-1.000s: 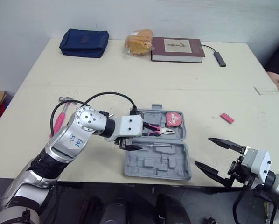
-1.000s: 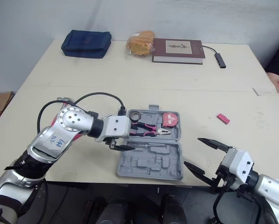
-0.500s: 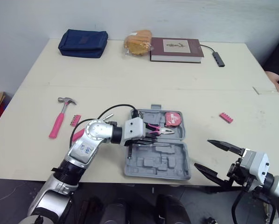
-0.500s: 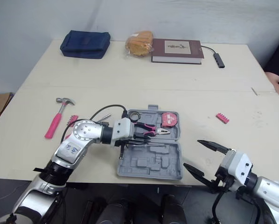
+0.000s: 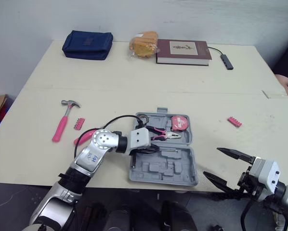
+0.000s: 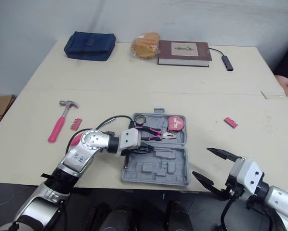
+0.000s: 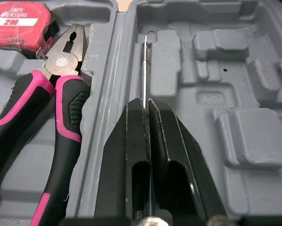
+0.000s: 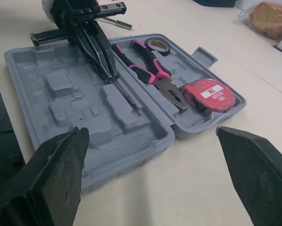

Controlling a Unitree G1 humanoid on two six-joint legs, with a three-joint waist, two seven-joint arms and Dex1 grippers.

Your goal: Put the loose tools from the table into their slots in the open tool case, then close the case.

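While within left end effector [image 7: 147, 106]: shaft [image 7: 144, 66]

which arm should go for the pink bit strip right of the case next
Right. The right tool is open, empty and on the pink bit strip side; the left tool is shut on a thin metal rod inside the tool case.

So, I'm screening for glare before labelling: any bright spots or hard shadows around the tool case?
Left wrist view: even light on the case, just a thin glint along the metal rod in the left claw. Left eye view: table evenly lit, no hard shadow beside the case.
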